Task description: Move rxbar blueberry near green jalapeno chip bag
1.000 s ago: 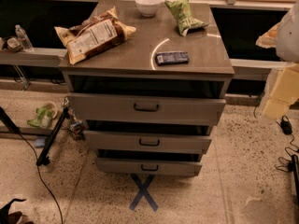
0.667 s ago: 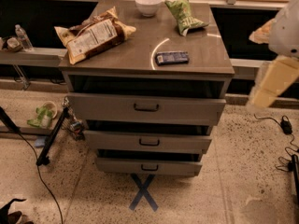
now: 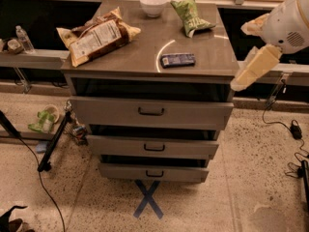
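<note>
The rxbar blueberry [image 3: 178,60], a small dark blue bar, lies flat near the front middle-right of the grey cabinet top [image 3: 145,54]. The green jalapeno chip bag [image 3: 192,16] lies at the back right of the top, well apart from the bar. My gripper [image 3: 248,72], a cream part under the white arm [image 3: 288,25], hangs off the cabinet's right edge. It is to the right of the bar, well above it, and touches nothing.
A larger brown and white chip bag [image 3: 99,35] lies at the left of the top, and a white bowl [image 3: 153,5] at the back. Three drawers [image 3: 151,112] stand partly pulled out below. Cables [image 3: 294,129] lie on the floor at the right, a blue X [image 3: 148,198] in front.
My arm and gripper have moved left, closer to the cabinet's right edge. The bar and the bags have not moved.
</note>
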Controlling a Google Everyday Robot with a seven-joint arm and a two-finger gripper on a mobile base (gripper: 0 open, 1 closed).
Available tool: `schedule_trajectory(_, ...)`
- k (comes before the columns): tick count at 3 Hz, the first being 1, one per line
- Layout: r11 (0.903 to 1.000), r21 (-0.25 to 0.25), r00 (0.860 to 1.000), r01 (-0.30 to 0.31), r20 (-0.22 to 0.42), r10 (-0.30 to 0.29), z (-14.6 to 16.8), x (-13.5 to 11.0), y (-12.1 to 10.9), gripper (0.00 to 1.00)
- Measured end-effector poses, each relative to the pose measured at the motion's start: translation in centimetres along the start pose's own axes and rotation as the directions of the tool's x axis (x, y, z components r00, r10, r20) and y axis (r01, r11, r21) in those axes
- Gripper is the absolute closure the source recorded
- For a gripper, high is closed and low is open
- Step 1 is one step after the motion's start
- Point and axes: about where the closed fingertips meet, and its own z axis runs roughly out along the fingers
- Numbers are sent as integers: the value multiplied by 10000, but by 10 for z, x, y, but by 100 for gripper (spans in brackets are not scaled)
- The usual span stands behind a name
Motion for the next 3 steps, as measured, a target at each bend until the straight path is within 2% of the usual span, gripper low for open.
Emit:
schedule_trajectory(1,9991,-49,9859,-425,1618,427,17,-3,-33,0)
schedule_trajectory(2,9953,-20,9601,-964,2635,935,52,-6,-69,0)
schedule_trajectory(3,9956,-126,9566,-932,2762,931,57,-7,-69,0)
